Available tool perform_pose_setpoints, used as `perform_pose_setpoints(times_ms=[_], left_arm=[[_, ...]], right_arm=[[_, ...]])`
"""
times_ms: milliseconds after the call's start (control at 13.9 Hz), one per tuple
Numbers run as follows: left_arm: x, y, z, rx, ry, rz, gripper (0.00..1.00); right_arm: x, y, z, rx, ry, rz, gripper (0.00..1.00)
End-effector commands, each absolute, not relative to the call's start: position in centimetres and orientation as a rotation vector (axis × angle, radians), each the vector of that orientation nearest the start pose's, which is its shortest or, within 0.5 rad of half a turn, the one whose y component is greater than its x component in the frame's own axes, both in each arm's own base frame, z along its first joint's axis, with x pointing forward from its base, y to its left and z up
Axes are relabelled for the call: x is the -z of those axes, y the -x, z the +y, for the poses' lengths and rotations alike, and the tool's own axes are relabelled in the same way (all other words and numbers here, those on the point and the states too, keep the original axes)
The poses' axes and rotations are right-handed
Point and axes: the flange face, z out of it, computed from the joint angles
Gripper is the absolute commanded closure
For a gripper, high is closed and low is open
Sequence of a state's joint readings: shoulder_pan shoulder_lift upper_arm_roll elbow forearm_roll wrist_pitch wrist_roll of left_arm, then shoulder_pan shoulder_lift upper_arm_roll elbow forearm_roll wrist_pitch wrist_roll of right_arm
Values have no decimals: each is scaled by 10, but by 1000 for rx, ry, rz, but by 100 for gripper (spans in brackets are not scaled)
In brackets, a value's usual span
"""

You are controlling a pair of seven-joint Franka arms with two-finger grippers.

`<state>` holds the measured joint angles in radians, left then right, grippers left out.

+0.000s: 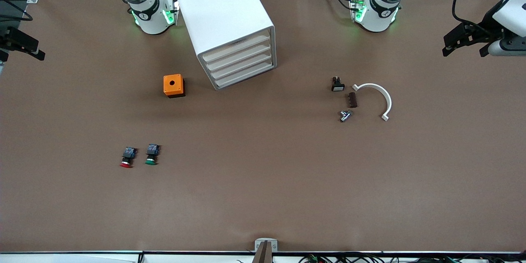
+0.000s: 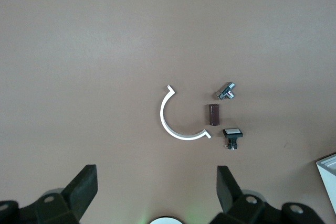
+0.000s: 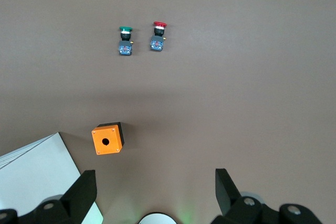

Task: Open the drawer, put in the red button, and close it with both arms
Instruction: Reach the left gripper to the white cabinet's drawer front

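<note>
**Twin buttons and 4 alike drawers invite a wrong pick**

All 4 drawers (image 1: 242, 63) of the cabinet (image 1: 224, 12) are shut, so nothing is begun. The red button (image 1: 127, 158) lies toward the table's (image 1: 263, 197) right-arm end, just beside the green button (image 1: 151, 155); a slightly off descent could seize the wrong 1 or knock both. The left gripper (image 2: 157, 192) and right gripper (image 3: 155, 190) wait high, fingers spread and empty. The cabinet sits askew, so a pull could drag it
</note>
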<state>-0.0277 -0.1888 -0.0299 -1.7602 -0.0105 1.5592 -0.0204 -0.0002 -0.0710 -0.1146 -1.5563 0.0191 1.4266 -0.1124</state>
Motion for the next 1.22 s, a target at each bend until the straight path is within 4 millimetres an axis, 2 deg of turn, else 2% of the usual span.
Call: perform_pose_setpoints(times_ms=[0, 215, 287, 430, 789, 1004, 1148], left_arm=[[-637, -494, -30, -31, 3141, 45, 0], [-631, -499, -27, -52, 3130, 54, 0], [-619, -506, -20, -91, 3131, 43, 0], [-609, -512, 0, -118, 3135, -41, 0], [-513, -568, 2, -347, 3116, -49, 0], [-461, -588, -10, -480, 3096, -20, 0], [-450, -588, -17, -535, 3097, -35, 0]], right_arm=[[-662, -508, -58, -59, 3117, -12, 0], [-663, -509, -58, -55, 3118, -12, 0], [-663, -509, -58, -55, 3119, -12, 0], [-663, -509, -58, -55, 3119, -12, 0], [-663, -509, -58, -55, 3119, -12, 0], [-665, -508, -60, -48, 3121, -7, 0], [-664, -509, -60, -50, 3121, -4, 0]])
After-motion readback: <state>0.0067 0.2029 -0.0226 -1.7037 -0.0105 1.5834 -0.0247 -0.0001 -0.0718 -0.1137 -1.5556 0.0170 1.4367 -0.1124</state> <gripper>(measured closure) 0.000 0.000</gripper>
